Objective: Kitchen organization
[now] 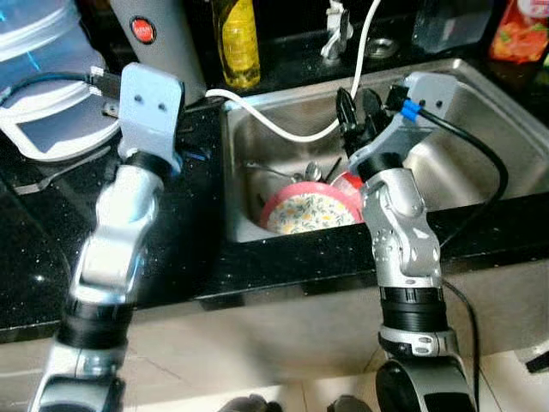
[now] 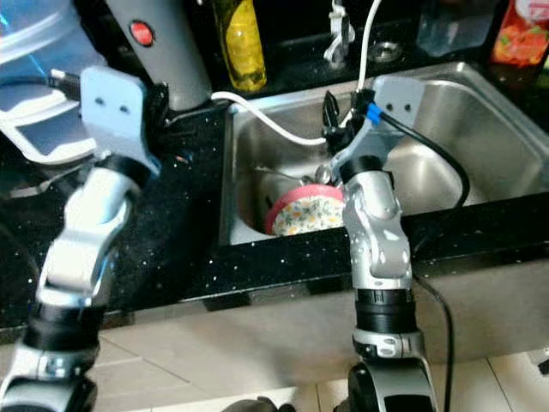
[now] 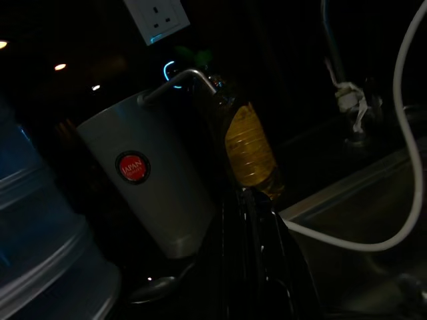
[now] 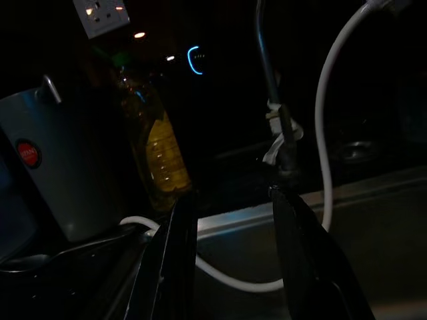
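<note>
Right gripper [image 1: 358,110] is hovering with fingers spread and empty over the sink [image 1: 480,103], pointing toward the tap, away from the floral plate [image 1: 310,210] leaning among cutlery in its near corner. Left gripper [image 3: 257,220] is idling over the counter [image 1: 197,240], fingers together, pointing toward the grey jug [image 1: 159,34] and yellow bottle [image 1: 237,43].
</note>
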Robot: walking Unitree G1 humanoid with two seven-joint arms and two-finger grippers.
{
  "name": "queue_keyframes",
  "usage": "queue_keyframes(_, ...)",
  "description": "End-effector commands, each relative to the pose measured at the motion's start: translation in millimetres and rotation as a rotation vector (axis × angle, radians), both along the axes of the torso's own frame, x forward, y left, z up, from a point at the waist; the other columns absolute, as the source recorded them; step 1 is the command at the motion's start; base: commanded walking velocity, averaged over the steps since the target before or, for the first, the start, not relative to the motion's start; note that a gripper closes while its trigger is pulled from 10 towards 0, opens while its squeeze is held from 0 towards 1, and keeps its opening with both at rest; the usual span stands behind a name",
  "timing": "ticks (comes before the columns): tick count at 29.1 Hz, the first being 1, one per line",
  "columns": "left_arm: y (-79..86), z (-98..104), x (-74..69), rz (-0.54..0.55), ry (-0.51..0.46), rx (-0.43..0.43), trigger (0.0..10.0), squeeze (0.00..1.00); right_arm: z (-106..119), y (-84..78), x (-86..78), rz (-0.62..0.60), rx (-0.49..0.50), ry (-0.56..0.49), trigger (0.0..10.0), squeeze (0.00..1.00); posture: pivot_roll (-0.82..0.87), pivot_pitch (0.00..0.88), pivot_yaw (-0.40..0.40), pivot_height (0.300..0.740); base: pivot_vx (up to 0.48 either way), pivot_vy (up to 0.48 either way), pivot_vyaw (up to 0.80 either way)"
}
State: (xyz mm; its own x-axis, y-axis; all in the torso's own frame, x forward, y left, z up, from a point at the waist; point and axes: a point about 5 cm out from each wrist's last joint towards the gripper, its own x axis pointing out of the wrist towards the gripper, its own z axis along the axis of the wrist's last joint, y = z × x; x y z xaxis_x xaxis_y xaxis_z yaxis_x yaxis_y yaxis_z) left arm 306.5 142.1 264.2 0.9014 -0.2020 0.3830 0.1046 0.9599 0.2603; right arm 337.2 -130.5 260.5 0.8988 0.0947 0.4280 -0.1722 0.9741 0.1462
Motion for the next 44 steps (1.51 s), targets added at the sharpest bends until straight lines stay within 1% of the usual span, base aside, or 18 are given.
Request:
queue_keyframes(1, 3.0, -2, -1.7, 0.018, 0.017, -0.019, 10.0, 0.0, -4, 3.1, 1.6, 0.011, 0.002, 0.009, 10.0, 0.0, 0.09, 0.0, 0.138, 0.74, 0.0, 0.0, 0.0)
queue_keyframes(3, 3.6, -3, -1.7, 0.039, 0.026, -0.046, 10.0, 0.0, 1, 0.6, 3.6, 0.01, 0.0, -0.013, 10.0, 0.0, 0.1, 0.0, 0.134, 0.74, 0.0, 0.0, 0.0)
queue_keyframes(5, 4.3, -2, -0.9, 0.061, 0.031, -0.105, 10.0, 0.0, 9, 1.3, 7.0, 0.017, -0.002, -0.049, 10.0, 0.0, 0.11, 0.0, 0.124, 0.74, 0.0, 0.0, 0.0)
queue_keyframes(6, 4.4, -1, -0.6, 0.065, 0.029, -0.111, 10.0, 0.0, 11, 1.8, 7.6, 0.019, -0.001, -0.053, 10.0, 0.0, 0.11, 0.0, 0.124, 0.74, 0.0, 0.0, 0.0)
queue_keyframes(14, 6.3, -3, -0.7, 0.091, 0.042, -0.108, 10.0, 0.0, 13, 10.9, 9.0, 0.049, 0.011, -0.067, 10.0, 0.0, 0.12, 0.0, 0.122, 0.74, 0.0, 0.0, 0.0)
queue_keyframes(24, 12.6, -2, 1.0, 0.129, 0.054, -0.133, 10.0, 0.0, 10, 11.8, 13.5, 0.044, 0.006, -0.062, 10.0, 0.0, 0.13, 0.0, 0.119, 0.74, 0.0, 0.0, 0.0)
queue_keyframes(30, 15.2, -3, -0.5, 0.14, 0.059, -0.136, 10.0, 0.0, 9, 13.9, 14.7, 0.05, 0.002, -0.059, 10.0, 0.0, 0.15, 0.0, 0.119, 0.74, 0.0, 0.0, 0.0)
queue_keyframes(44, 17.1, -3, 0.0, 0.153, 0.07, -0.13, 10.0, 0.0, 8, 14.6, 16.5, 0.053, 0.01, -0.062, 10.0, 0.0, 0.15, 0.0, 0.122, 0.74, 0.0, 0.268, 0.0)
